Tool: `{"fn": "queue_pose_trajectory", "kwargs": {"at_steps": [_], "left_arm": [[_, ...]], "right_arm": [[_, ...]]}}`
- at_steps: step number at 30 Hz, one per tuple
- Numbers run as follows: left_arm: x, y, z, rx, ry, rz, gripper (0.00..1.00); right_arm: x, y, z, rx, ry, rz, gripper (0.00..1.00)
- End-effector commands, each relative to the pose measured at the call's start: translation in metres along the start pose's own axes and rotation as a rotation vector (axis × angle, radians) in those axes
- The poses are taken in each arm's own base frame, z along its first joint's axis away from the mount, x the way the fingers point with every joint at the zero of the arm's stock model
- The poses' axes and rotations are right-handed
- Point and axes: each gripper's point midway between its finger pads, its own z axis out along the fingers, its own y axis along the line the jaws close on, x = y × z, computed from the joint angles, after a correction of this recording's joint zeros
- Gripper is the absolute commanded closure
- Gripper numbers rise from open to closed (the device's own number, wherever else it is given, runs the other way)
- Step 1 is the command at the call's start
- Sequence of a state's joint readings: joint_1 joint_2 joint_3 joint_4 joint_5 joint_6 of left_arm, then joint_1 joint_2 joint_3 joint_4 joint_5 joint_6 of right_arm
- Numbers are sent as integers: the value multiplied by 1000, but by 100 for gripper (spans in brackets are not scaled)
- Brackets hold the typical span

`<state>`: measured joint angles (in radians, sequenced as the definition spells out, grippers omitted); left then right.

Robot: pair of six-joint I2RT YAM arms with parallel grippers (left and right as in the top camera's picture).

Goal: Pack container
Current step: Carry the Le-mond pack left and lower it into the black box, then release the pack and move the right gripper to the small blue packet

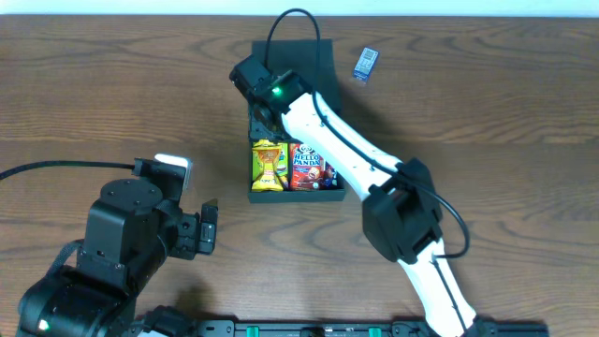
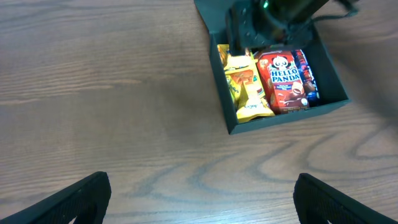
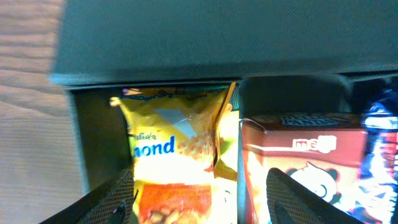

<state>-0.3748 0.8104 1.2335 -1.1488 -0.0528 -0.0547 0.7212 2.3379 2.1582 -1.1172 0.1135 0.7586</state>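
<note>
The black container point(image 1: 329, 195) stands at the table's upper middle, its flap lid point(image 1: 309, 58) open to the far side. Inside lie a yellow snack packet point(image 1: 268, 165) and a red Hello Panda box point(image 1: 309, 167). They also show in the left wrist view, packet point(image 2: 247, 87) and red box point(image 2: 283, 78), in the container point(image 2: 283, 117). My right gripper point(image 1: 260, 110) is open over the container's far part, fingers point(image 3: 202, 199) on either side of the yellow packet point(image 3: 177, 149), beside the red box point(image 3: 305, 155). My left gripper point(image 1: 208, 229) is open and empty point(image 2: 202, 199), over bare wood to the container's left.
A small blue snack packet point(image 1: 365, 64) lies on the table right of the lid. A white object point(image 1: 173, 167) sits on the left arm. The right arm point(image 1: 346, 154) crosses over the container's right side.
</note>
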Motion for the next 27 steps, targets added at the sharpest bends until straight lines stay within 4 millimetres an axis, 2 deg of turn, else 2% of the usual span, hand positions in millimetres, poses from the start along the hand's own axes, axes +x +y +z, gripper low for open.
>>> {"fn": "queue_pose_trajectory", "kwargs": {"at_steps": [1, 5, 10, 19, 24, 27], "left_arm": [[1, 2, 1, -11, 4, -5, 5], [1, 2, 1, -11, 5, -5, 5], [1, 2, 1, -11, 5, -5, 5], [1, 2, 1, -11, 5, -5, 5], [1, 2, 1, -11, 4, -5, 5], [1, 2, 1, -11, 5, -5, 5]], "right_arm": [[-26, 1, -60, -69, -115, -15, 31], [-41, -7, -96, -106, -174, -24, 29], [-54, -29, -120, -107, -203, 15, 27], [-73, -83, -118, -39, -176, 106, 25], [-93, -105, -119, -39, -212, 180, 18], [-113, -116, -120, -44, -265, 215, 16]]}}
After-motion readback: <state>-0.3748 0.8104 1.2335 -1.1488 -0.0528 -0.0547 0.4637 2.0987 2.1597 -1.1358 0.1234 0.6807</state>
